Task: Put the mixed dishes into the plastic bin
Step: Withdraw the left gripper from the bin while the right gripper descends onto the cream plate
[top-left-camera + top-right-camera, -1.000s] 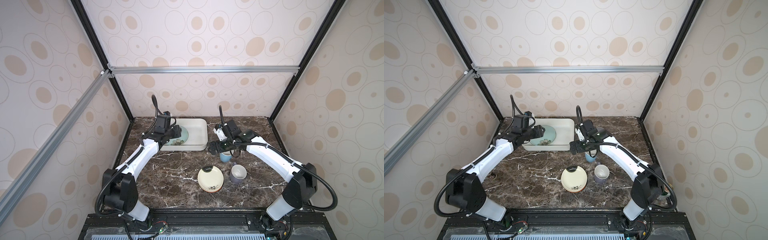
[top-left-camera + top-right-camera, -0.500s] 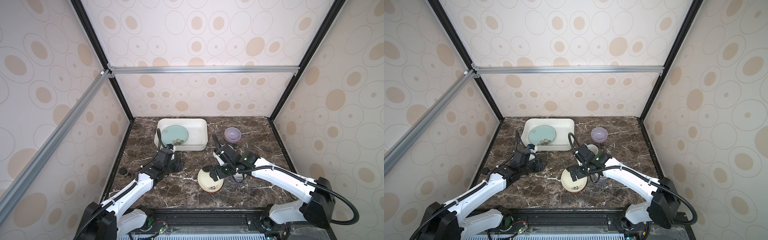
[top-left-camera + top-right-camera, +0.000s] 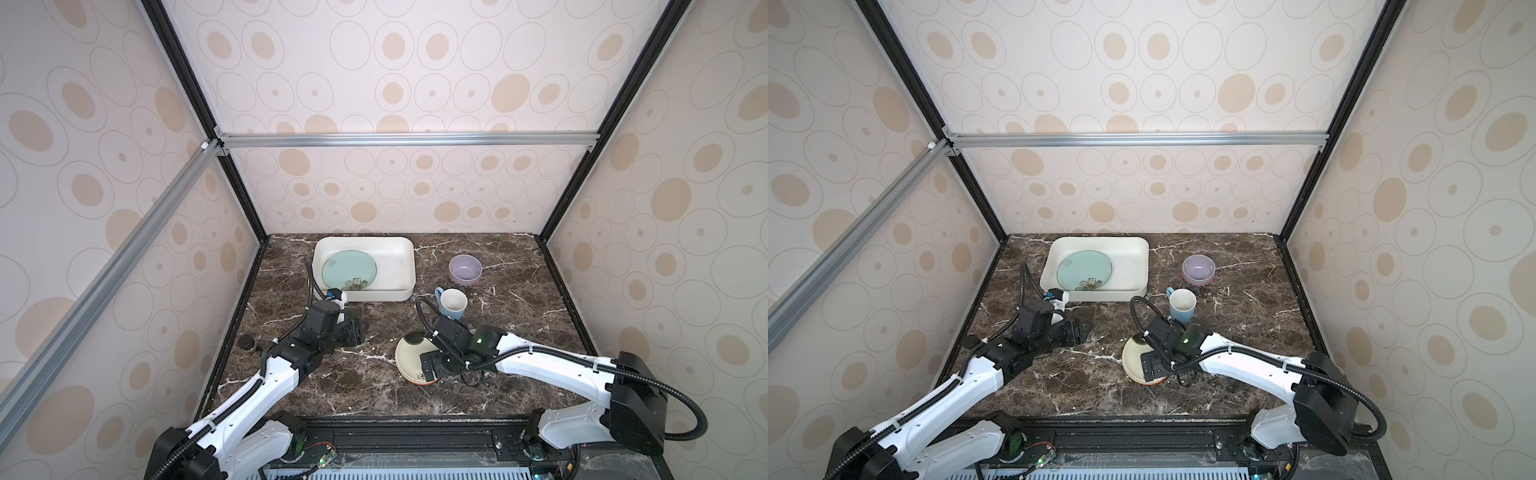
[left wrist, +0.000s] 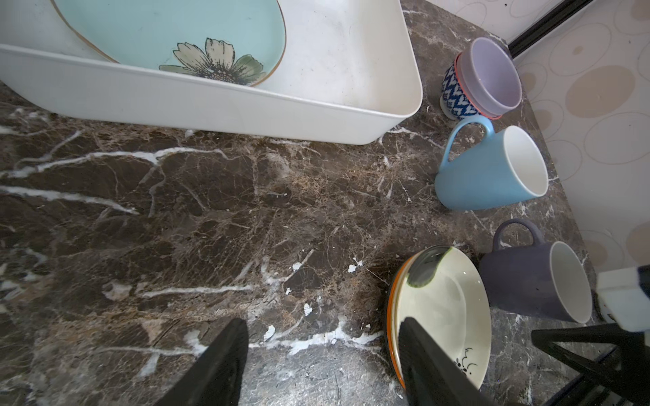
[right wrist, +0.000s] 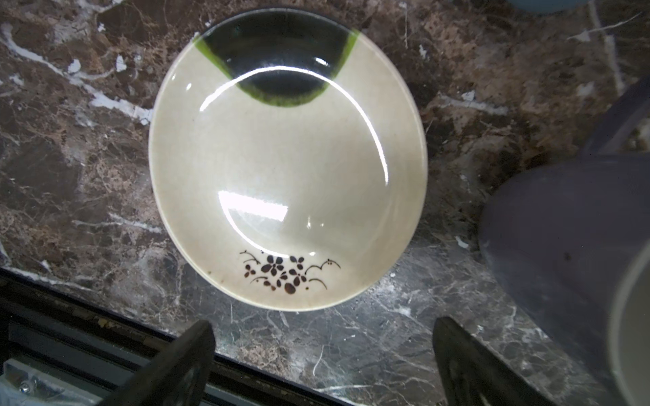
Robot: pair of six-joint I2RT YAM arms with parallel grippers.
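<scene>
Teal flower plate (image 3: 349, 270): down flat inside plastic bin (image 3: 374, 296), toward its left end in both top views. Left gripper (image 4: 323, 327): pulled back out of bin since a second ago, now over bare desk (image 3: 374, 386) just in front of bin; fingers (image 4: 225, 362) spread wider than before, nothing between them. So: one dish delivered, release done. Right gripper (image 5: 323, 325): gone from beside light blue mug (image 3: 451, 305) to above small cream floral plate (image 5: 286, 168); fingers fully apart, empty, no contact visible. Cream plate stacked on black orange-rimmed plate (image 4: 389, 316), purple mug (image 4: 534, 277) just beside stack. Lavender bowl (image 3: 465, 268) nested in patterned bowl (image 4: 455, 91), right of bin; light blue mug upright between bowls and stack. Still outside bin: everything but teal plate. Likely next: pinch cream plate by edge and carry to free right half of bin. Risk: thin glazed rim lying flat on stack, easy to slip; purple mug close to finger path.
</scene>
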